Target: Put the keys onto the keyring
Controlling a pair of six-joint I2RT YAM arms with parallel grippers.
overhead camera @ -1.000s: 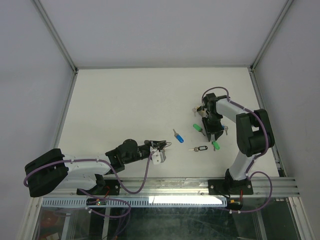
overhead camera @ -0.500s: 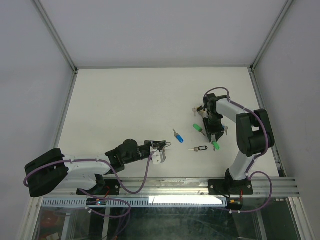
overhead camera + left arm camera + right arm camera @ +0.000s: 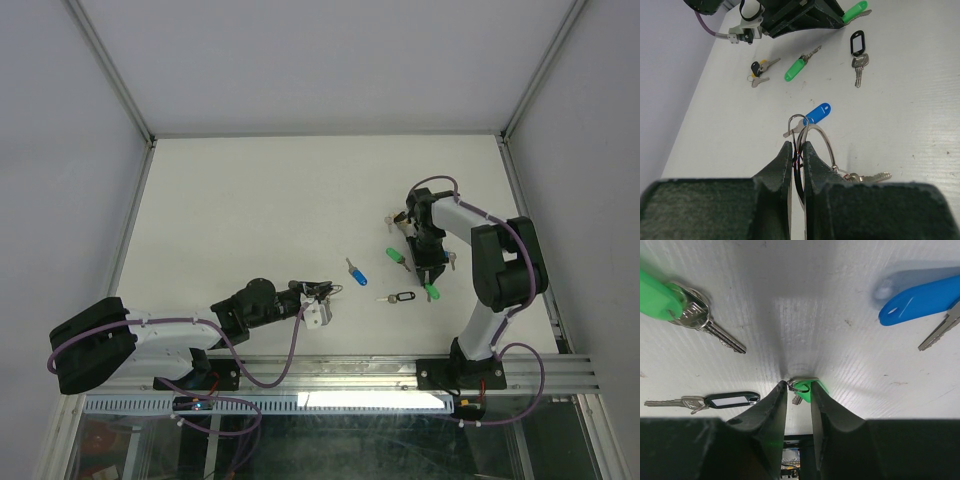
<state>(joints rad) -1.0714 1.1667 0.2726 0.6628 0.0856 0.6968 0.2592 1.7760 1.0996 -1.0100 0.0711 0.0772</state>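
Silver wire first: nearest the bases, your left gripper (image 3: 797, 146) has its fingers pressed together on the keyring (image 3: 825, 145). It pinches the wire well above the table (image 3: 250, 200), so most of the loop stands out past the fingertips, free to take a key. One silver key (image 3: 871, 176) trails from the ring off to the side, out of the way. Judging by that pose, this arm serves as the vice — it presents the ring and the other arm must bring the keys.

Just beyond the loop lies the blue-capped key (image 3: 817, 113), flat on the table and below the ring's tip; they do not touch. Further out rests the black-tagged key (image 3: 858, 47), loose and apart from the others.

Past that, your right gripper (image 3: 799, 386) is down at the surface with its fingers drawn narrow around a green-capped key (image 3: 807, 389) — the cap and its small ring sit right between the tips. It looks like a pick in hand, not yet lifted. A second green key (image 3: 660, 300) lies near it, and farthest off is the black-and-yellow bunch (image 3: 757, 69), no part of this job. Expect threading to be the hard bit: the green key's hole must meet the wire's end
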